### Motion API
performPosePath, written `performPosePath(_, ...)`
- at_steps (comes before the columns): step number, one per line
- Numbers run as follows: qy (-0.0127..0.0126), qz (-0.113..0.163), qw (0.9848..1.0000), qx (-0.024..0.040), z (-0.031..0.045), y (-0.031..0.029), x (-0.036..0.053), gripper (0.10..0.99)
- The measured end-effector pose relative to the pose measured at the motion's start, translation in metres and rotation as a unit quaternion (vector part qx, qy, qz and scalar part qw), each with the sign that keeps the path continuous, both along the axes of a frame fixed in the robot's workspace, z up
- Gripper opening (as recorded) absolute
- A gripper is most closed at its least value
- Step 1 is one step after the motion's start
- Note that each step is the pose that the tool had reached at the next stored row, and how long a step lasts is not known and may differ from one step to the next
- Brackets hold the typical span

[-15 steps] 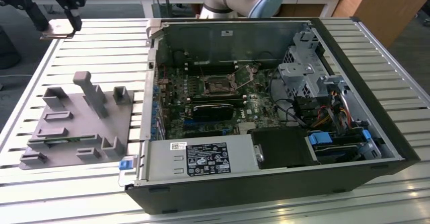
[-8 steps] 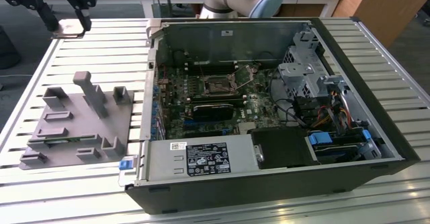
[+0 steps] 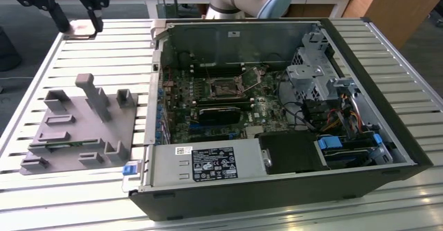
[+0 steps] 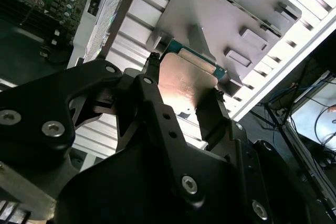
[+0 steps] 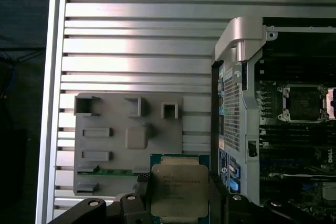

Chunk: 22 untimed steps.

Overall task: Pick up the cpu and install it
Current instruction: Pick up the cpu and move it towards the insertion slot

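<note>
Presently gripping: black two-finger gripper (image 4: 185, 77) is clamping flat square silver-topped cpu (image 5: 179, 190) edgewise, sparing its contacts.
Location: cpu is hanging above slatted aluminium table's (image 3: 104, 49) far corner, exterior view's left.

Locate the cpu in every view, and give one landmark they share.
Exterior view: the cpu is at the exterior view's upper left, in the gripper.
First wrist view: cpu over a corner of the grey fixture tray.
Second wrist view: cpu in front of the tray.
Shared landmark: the tray.
</note>
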State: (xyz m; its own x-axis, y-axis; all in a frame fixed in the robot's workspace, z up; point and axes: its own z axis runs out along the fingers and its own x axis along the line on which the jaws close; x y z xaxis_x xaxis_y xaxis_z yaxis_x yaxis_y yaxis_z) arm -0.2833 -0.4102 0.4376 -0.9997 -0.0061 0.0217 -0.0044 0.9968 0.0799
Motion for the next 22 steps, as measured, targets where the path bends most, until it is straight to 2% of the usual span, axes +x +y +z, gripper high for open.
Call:
performPosePath(14,0.0002,0.000,1.0000,0.0000,-0.0011,0.0007,0.0191,0.533)
performPosePath(22,0.0002,0.000,1.0000,0.0000,-0.0015,0.0013,0.0253,0.533)
